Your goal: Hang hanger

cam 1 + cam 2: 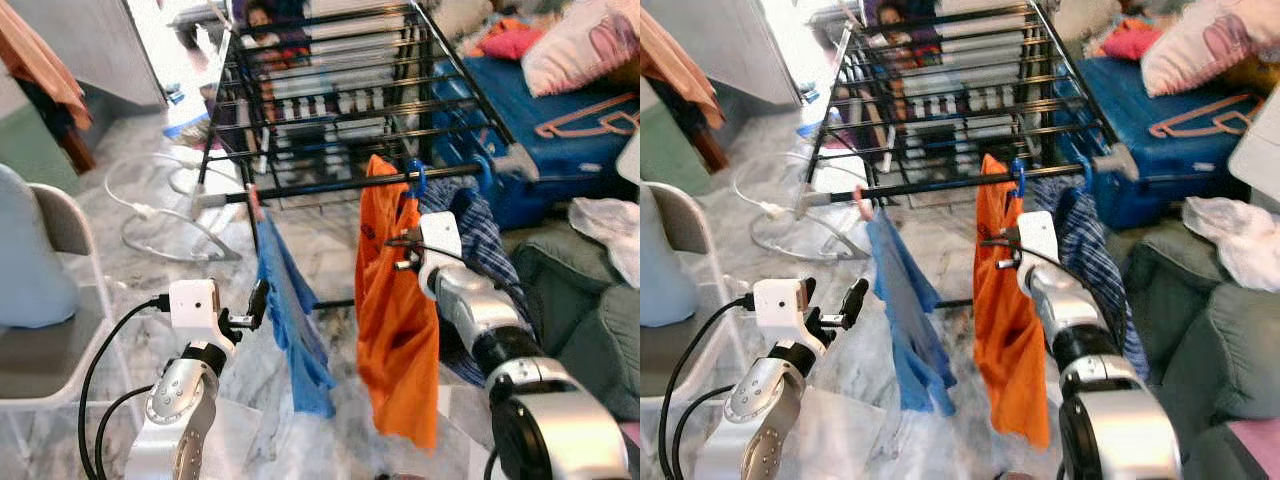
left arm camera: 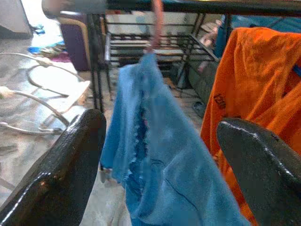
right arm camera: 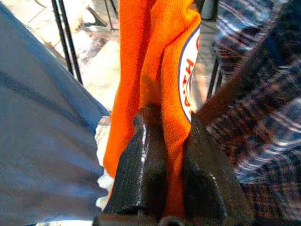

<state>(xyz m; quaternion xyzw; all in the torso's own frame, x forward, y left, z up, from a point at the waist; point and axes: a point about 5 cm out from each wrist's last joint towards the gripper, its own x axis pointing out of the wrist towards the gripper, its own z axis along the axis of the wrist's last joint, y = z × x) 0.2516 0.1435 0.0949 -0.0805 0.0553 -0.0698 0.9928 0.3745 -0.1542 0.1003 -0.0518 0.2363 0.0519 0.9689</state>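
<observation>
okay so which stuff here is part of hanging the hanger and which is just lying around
Part of the job: orange shirt, blue hanger hook, rack rail, right gripper shut on the shirt, blue garment, open left gripper.
Lying about: blue suitcase, folding chair, pink pillow.

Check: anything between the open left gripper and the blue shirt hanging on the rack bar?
Nothing visible. The left gripper sits open beside the blue shirt hanging from the black rack bar, with open air between.

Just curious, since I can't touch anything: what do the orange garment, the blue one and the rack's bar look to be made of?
Orange garment: soft knit, probably cotton jersey; matte, folds, printed badge. Blue garment: thin woven or knit cloth, limp drape. Rack bar: likely dark painted metal tube, straight and slightly glossy. The right end effector pinches the orange cloth.
</observation>
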